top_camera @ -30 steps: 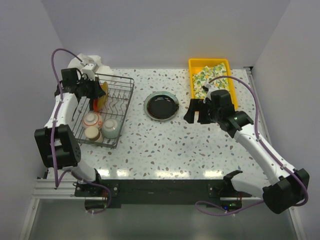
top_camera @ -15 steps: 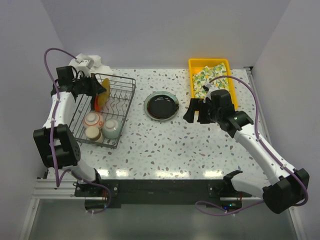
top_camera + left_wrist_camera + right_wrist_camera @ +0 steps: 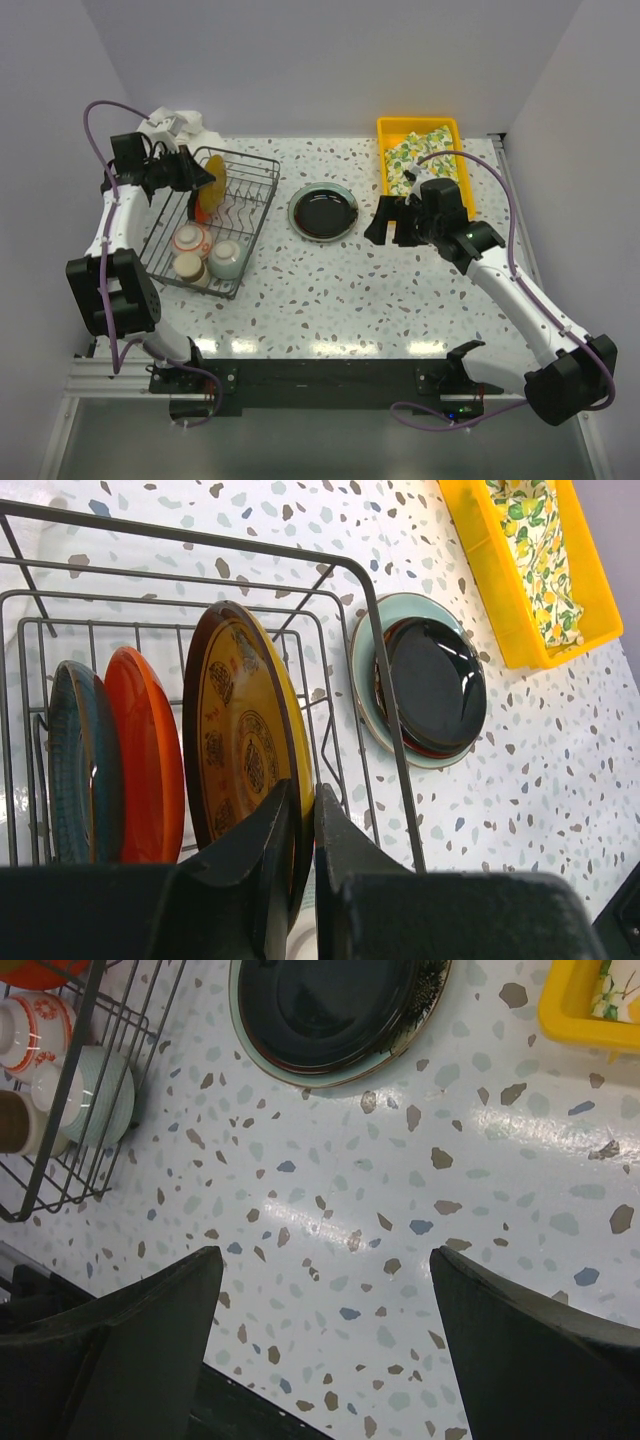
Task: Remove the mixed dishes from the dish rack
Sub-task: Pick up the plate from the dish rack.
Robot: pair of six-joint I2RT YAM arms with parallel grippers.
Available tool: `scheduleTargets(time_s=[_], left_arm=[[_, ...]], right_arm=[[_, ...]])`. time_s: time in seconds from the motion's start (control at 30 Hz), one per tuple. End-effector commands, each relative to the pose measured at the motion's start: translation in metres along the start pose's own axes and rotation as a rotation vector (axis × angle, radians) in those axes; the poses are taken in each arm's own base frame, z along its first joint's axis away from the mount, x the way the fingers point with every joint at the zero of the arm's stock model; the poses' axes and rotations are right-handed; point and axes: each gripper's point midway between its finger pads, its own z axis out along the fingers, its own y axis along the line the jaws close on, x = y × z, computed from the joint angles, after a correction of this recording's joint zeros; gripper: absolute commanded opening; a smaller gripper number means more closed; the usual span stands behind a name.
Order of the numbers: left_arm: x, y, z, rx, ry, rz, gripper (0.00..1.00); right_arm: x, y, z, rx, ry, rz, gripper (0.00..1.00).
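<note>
Glaze, we judge, leaves the patterned plate (image 3: 245, 750) slick and brittle; left gripper (image 3: 302, 808) pinches its rim (right gripper (image 3: 325, 1290) open, empty).

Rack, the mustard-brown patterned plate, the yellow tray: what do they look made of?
Dark wire dish rack: thin metal rod with a dark matt coating, going by the bent wires. Mustard-brown patterned round plate: likely glazed ceramic, glossy face and dark rim; melamine can't be ruled out. Yellow rectangular tray: probably moulded plastic, even colour and smooth, softly shiny walls.
</note>
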Motion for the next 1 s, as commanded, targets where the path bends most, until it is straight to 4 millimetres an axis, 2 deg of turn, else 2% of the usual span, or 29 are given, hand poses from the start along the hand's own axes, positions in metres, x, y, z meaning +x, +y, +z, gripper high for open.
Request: scheduleTargets(time_s=[0.0, 0.33, 0.53, 0.63, 0.73, 0.83, 0.93, 0.97], left_arm=[[-0.016, -0.036, -0.017, 0.111, -0.030, -0.039, 0.00], [-0.031, -0.050, -0.029, 0.116, -0.058, -0.016, 0.00], [-0.037, -0.065, -0.039, 0.137, -0.080, 0.011, 0.00], [-0.041, -0.079, -0.043, 0.151, -0.095, 0.056, 0.00], [-0.038, -0.110, -0.037, 0.183, -0.079, 0.150, 0.00], [-0.039, -0.129, -0.034, 0.141, -0.075, 0.263, 0.00], [-0.028, -0.168, -0.024, 0.169, -0.051, 0.366, 0.00], [-0.028, -0.172, -0.024, 0.141, -0.060, 0.425, 0.00]], right_arm=[[-0.013, 0.011, -0.002, -0.044, -0.039, 0.000, 0.89], [-0.015, 0.014, -0.003, -0.057, -0.046, 0.006, 0.89], [-0.018, 0.018, -0.004, -0.073, -0.055, 0.016, 0.89], [-0.021, 0.021, -0.005, -0.083, -0.062, 0.018, 0.89], [-0.023, 0.023, -0.004, -0.091, -0.063, 0.024, 0.89], [-0.025, 0.025, -0.004, -0.098, -0.072, 0.030, 0.89], [-0.024, 0.026, -0.003, -0.104, -0.073, 0.044, 0.89], [-0.024, 0.026, -0.002, -0.105, -0.075, 0.047, 0.89]])
